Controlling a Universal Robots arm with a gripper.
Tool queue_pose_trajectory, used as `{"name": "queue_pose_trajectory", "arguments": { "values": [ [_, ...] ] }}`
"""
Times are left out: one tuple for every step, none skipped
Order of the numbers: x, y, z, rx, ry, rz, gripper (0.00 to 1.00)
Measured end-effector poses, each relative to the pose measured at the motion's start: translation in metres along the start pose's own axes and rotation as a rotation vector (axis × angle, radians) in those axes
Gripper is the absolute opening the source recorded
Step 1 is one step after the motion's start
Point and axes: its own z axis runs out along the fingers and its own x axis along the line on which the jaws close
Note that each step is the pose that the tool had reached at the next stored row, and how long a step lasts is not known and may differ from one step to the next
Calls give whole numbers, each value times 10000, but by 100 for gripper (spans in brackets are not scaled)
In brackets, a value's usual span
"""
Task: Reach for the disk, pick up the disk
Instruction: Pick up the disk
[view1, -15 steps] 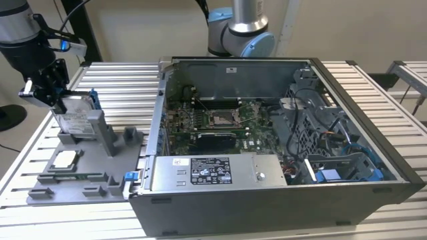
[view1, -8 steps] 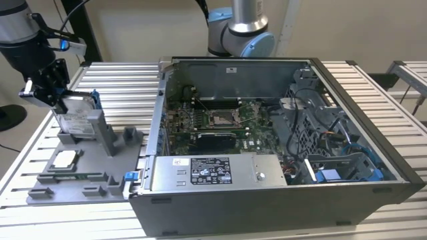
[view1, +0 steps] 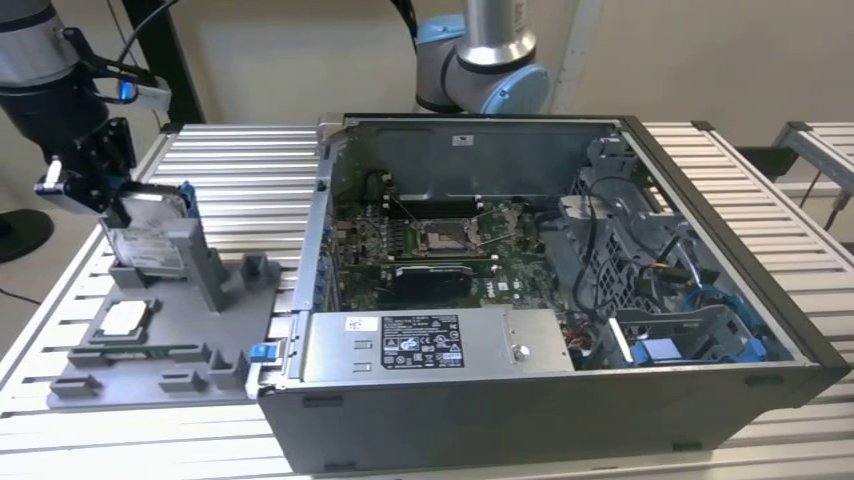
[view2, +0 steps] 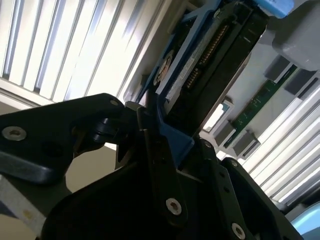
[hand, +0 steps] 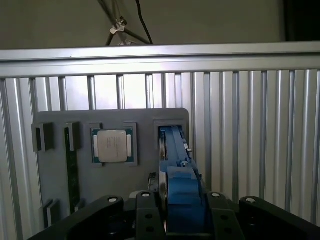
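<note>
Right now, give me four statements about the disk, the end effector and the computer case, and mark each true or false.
1. The disk stands on edge in the grey fixture. True.
2. The end effector is shut on the square chip. False: it is shut on the disk's blue bracket; the square chip lies flat in the fixture, apart.
3. The computer case is open, its motherboard showing. True.
4. The disk sits inside the computer case. False: it is outside, to the exterior view's left of it.
</note>
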Motion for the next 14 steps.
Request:
{"name": "queue_pose_trajectory", "arguments": {
  "values": [
    [0,0,1,-140,5,5,0],
    [0,0,4,-239,11,8,0],
    [0,1,10,-254,11,8,0],
    [0,2,12,-257,12,9,0],
    [0,1,19,-256,12,8,0],
    [1,2,34,-258,12,8,0],
    [2,3,49,-257,15,8,0],
    [2,4,70,-239,12,7,0],
    [2,7,87,-212,11,5,0],
    [3,14,96,-180,17,4,0],
    [4,20,106,-167,19,4,0],
    [4,19,112,-192,20,2,0],
    [4,20,120,-228,22,4,0],
    [4,21,128,-269,27,6,0]
  ]
}}
